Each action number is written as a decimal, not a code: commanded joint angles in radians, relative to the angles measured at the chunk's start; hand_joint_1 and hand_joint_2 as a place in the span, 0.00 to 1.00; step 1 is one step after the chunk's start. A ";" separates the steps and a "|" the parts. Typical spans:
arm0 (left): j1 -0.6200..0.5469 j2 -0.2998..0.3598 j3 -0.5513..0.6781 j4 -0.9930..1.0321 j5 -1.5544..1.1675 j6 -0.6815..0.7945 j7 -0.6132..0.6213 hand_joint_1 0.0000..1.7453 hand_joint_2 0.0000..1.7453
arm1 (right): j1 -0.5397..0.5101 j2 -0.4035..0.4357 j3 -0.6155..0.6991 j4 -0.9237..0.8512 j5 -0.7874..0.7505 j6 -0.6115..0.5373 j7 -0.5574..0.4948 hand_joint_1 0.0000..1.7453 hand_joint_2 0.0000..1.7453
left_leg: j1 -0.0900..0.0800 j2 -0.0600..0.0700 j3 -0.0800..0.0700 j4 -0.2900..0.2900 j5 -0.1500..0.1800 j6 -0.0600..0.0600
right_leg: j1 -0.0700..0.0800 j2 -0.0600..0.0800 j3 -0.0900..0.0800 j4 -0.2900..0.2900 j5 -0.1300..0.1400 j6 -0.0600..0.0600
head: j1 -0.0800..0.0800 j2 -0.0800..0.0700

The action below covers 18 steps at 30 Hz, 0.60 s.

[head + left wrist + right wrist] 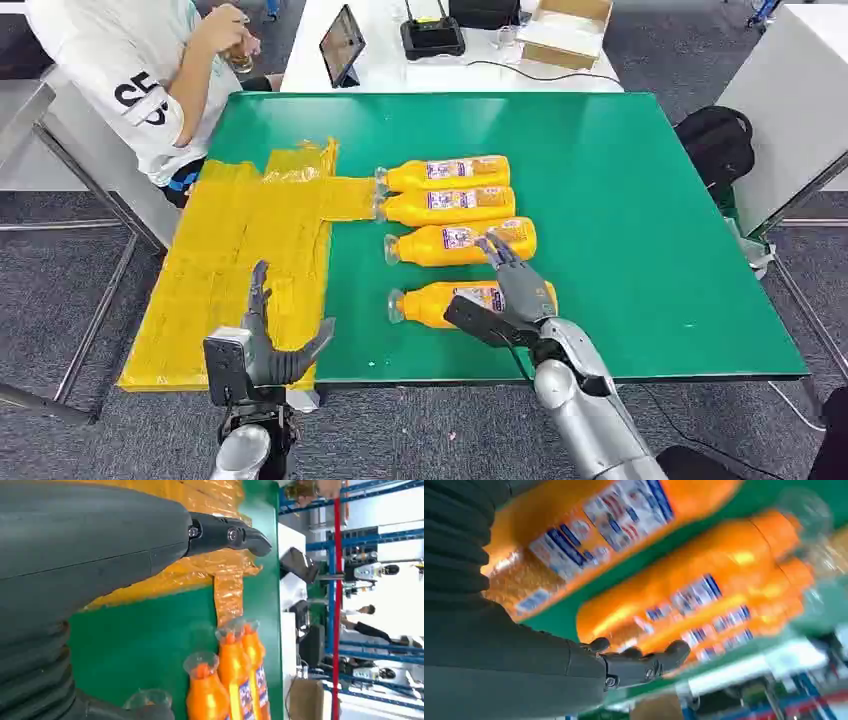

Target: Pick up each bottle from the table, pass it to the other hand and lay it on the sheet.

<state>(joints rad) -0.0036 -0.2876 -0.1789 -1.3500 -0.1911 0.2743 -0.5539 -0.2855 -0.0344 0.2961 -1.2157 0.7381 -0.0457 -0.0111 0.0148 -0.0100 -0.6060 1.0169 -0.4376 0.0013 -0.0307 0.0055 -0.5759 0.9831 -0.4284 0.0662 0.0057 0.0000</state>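
Four orange bottles lie side by side on the green table (640,200), caps pointing toward the yellow sheet (240,250). My right hand (515,285) hovers over the nearest bottle (430,303), fingers stretched out toward the one behind it (450,241), holding nothing. The right wrist view shows that hand (524,665) close above the nearest bottle (589,520). Two more bottles (445,205) (445,172) lie farther back, the caps at the sheet's edge. My left hand (270,340) stands open with fingers spread over the sheet's near corner. The left wrist view shows its fingers (240,535) above the sheet (215,500) and bottles (235,675).
A person in a white shirt (140,70) sits at the table's far left corner. Behind the green table a white table carries a tablet (341,44), a black router (432,38) and a cardboard box (565,30). A black backpack (715,140) lies on the floor to the right.
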 commanded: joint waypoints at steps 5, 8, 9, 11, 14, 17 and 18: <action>-0.045 0.021 0.050 0.084 0.015 -0.004 0.022 0.00 1.00 | -0.084 -0.083 0.140 0.200 -0.043 0.058 -0.011 0.00 1.00 | 0.000 0.000 0.002 -0.001 0.000 0.001 | 0.001 0.000 0.002 -0.001 0.000 -0.002 | 0.000 0.000; -0.052 0.021 0.067 0.102 0.023 0.011 0.028 0.00 1.00 | -0.069 -0.095 0.166 0.199 -0.051 0.071 -0.001 0.00 1.00 | 0.001 0.003 0.005 -0.001 -0.001 0.001 | 0.002 0.002 0.005 -0.002 0.000 -0.005 | 0.000 0.000; -0.055 0.023 0.068 0.108 0.024 0.009 0.028 0.00 1.00 | -0.067 -0.101 0.171 0.204 -0.053 0.074 -0.001 0.00 1.00 | 0.001 0.002 0.003 -0.001 -0.001 0.001 | 0.001 0.001 0.003 -0.002 0.000 -0.003 | 0.000 0.000; -0.061 0.020 0.075 0.121 0.033 0.005 0.029 0.00 1.00 | -0.061 -0.111 0.176 0.208 -0.064 0.069 -0.001 0.00 1.00 | 0.001 0.000 0.005 -0.002 -0.001 0.001 | 0.002 -0.001 0.005 -0.003 0.000 -0.005 | 0.000 0.000; -0.053 0.018 0.077 0.124 0.036 -0.001 0.031 0.00 1.00 | -0.053 -0.120 0.167 0.198 -0.027 0.028 0.048 0.00 1.00 | 0.001 0.000 0.005 -0.002 -0.001 0.001 | 0.002 -0.001 0.005 -0.003 0.000 -0.004 | 0.000 0.000; -0.049 0.018 0.077 0.124 0.037 -0.005 0.032 0.00 1.00 | -0.052 -0.125 0.155 0.194 -0.026 0.027 0.051 0.00 1.00 | 0.000 0.000 0.003 -0.001 0.000 0.001 | 0.001 -0.001 0.004 -0.002 0.000 -0.003 | 0.000 0.000; -0.049 0.019 0.078 0.124 0.037 -0.007 0.032 0.00 1.00 | -0.052 -0.129 0.151 0.196 -0.022 0.031 0.061 0.00 1.00 | 0.000 0.000 0.003 -0.001 0.000 0.001 | 0.001 -0.001 0.003 -0.002 0.000 -0.002 | 0.000 0.000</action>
<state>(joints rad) -0.0254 -0.2869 -0.1293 -1.3004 -0.1564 0.2796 -0.5291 -0.3241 -0.1259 0.4196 -1.0922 0.7000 -0.0096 0.0107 0.0148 -0.0103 -0.6059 1.0169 -0.4376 0.0013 -0.0307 0.0055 -0.5760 0.9829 -0.4284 0.0662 0.0053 0.0000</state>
